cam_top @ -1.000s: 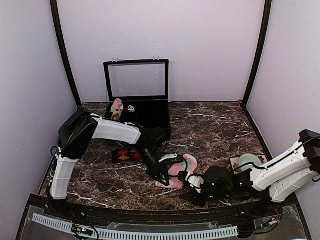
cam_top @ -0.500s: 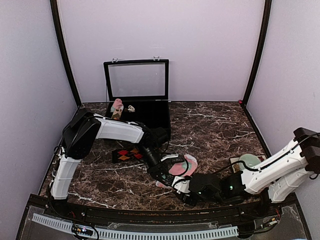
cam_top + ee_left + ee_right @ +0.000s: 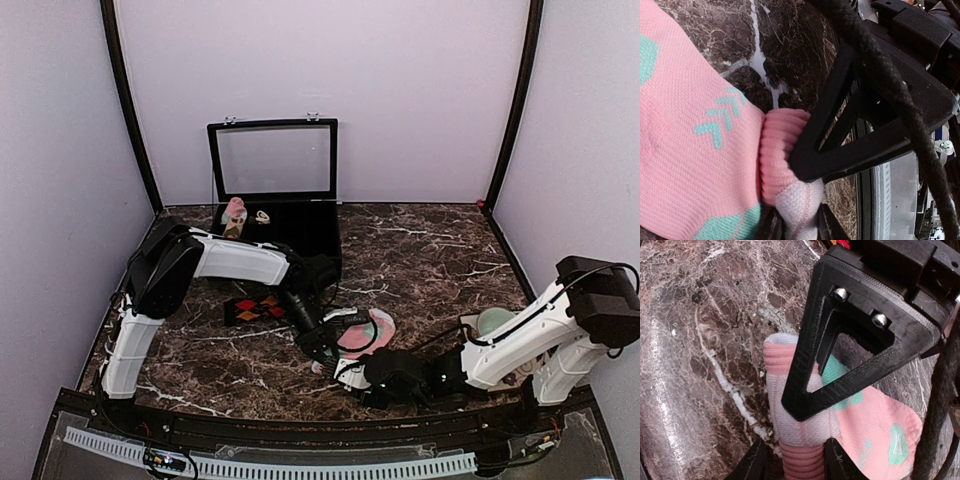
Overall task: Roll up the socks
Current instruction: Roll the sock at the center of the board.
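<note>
Lying on the marbled table near its front edge, the pink sock has its ribbed cuff end nearest the arm bases, where both grippers crowd it. The left gripper is clamped on the white patch beside the cuff. The right gripper straddles the ribbed cuff with its jaws apart, a thin gap showing on one side. Each wrist view is half blocked by the other gripper's black triangular finger, and a braided cable crosses the left one, but the sock beneath them can still be made out. The black argyle sock lies flat to the left, partly covered by the left arm. At the back, an open black case holds an upright roll and a white thing too small to identify. A pale green round thing sits half hidden behind the right arm.
</note>
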`<state>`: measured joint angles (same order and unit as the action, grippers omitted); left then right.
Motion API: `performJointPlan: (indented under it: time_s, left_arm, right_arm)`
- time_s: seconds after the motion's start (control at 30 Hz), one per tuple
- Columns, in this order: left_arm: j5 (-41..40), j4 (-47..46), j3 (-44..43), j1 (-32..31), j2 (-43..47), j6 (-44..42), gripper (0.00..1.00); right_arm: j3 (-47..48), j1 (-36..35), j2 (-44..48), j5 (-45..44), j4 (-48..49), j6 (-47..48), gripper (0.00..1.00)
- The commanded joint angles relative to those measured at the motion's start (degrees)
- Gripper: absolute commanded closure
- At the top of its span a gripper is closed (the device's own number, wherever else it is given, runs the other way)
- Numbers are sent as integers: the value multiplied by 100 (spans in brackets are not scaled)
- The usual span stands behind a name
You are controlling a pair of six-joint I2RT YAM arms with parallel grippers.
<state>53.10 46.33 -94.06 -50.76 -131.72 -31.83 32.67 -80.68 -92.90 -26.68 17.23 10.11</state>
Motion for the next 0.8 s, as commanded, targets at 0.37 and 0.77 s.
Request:
performJointPlan:
  time_s: [0.37, 0.77]
  left_arm:
    - [-926, 395, 211, -66, -581, -44, 66]
    - [-951, 448, 118, -65, -635, -78, 67]
  right_arm:
    - [80, 108, -213, 7, 193, 125, 55]
    - [71, 166, -264, 57, 155, 307, 55]
